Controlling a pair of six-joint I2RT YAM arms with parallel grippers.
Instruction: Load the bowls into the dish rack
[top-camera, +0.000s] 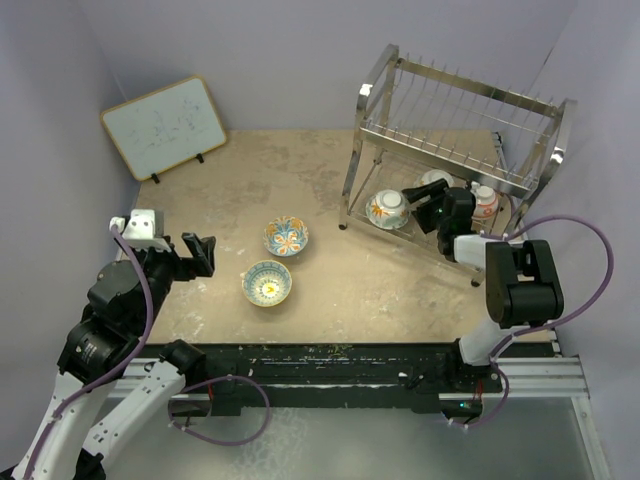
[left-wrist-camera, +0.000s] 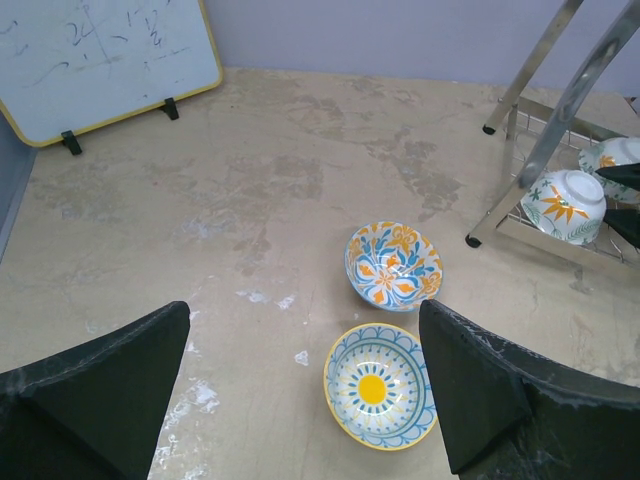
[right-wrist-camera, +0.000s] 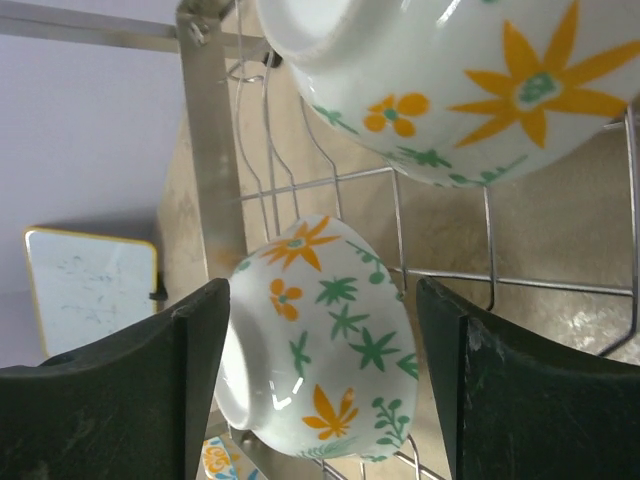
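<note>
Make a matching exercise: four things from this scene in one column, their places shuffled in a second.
1. blue-and-orange floral ceramic bowl
2. yellow-rimmed ceramic bowl with sun centre
3. wood-framed whiteboard
4. cream ceramic bowl, orange flowers outside

A. lower tier of the metal wire dish rack
B. propped up, far left of the table
C. on the table, nearest its front edge
D. on the table, just behind bowl 2

Pairs: 1-D, 2-C, 3-B, 4-A
</note>
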